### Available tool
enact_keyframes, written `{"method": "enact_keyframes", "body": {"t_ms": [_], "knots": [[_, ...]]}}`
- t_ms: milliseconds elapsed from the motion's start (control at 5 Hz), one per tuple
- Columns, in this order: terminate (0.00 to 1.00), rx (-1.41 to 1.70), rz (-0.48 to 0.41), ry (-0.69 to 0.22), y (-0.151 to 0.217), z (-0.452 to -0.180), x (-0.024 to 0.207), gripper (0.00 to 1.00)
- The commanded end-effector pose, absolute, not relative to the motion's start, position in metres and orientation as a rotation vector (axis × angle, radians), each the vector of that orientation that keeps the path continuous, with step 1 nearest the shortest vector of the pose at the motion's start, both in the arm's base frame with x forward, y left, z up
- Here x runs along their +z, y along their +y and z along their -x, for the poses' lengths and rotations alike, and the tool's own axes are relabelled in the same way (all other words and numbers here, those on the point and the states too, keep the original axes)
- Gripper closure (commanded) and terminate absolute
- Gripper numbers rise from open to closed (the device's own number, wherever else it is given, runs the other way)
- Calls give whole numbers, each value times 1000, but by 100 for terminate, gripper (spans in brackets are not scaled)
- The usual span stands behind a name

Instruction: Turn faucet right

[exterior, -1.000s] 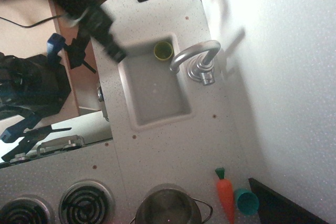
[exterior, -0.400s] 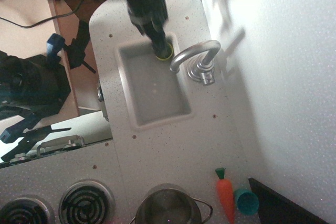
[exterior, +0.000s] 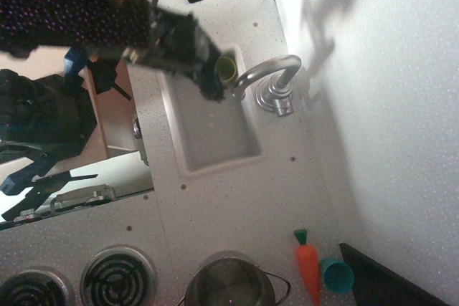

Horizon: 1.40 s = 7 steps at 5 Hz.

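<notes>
- One faucet (exterior: 267, 77) stands at the sink's (exterior: 215, 150) three-o'clock edge — its round chrome base sits on the white worktop (exterior: 244, 206), and its curved spout arches toward nine o'clock, over the basin's upper part.
- The arm reaches in from ten o'clock; the gripper (exterior: 214, 85) is motion-blurred, its dark tip just beside the spout's end, over the basin's twelve-o'clock corner.
- Fingers: I cannot tell whether they are wide or narrow — the blur hides them.
- A yellow-green cup (exterior: 227, 68) lies in the basin's top corner, partly behind the gripper.
- At six o'clock: a steel pot (exterior: 229, 282), an orange toy carrot (exterior: 308, 266) and a teal cup (exterior: 336, 275) beside it.
</notes>
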State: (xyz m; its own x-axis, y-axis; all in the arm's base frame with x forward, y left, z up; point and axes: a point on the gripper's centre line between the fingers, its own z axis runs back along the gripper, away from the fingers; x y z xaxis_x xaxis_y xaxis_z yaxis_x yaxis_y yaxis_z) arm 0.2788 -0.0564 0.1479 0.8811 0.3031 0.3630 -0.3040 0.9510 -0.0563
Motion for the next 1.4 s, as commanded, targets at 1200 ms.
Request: {"method": "enact_keyframes", "body": {"t_ms": [1200], "knots": [[0, 149, 73, -115, -104, -347, 172, 0]]}}
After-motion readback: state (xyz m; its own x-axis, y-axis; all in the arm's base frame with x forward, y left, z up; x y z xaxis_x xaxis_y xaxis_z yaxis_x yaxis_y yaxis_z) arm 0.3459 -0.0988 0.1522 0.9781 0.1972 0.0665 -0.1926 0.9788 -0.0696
